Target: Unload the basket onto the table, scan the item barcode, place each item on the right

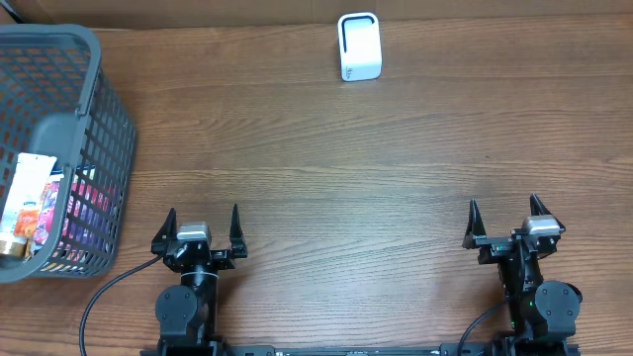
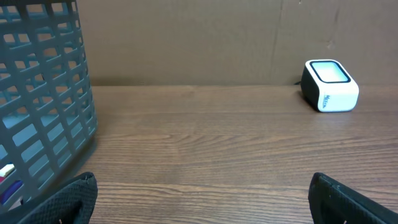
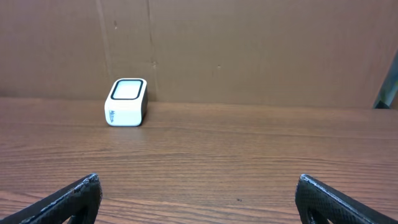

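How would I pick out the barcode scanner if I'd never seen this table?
Look along the far edge of the wooden table, near its middle. The scanner stands there alone: a small white box with rounded corners and a dark-framed window. The only other big thing, the grey mesh basket, sits at the left edge.

Barcode scanner [image 1: 358, 45]: small white box with a dark-framed window, upright, well right of the grey basket [image 1: 111, 129]. Item: white tube [image 1: 27, 203], colourful print, lying inside the basket at its near-left wall.
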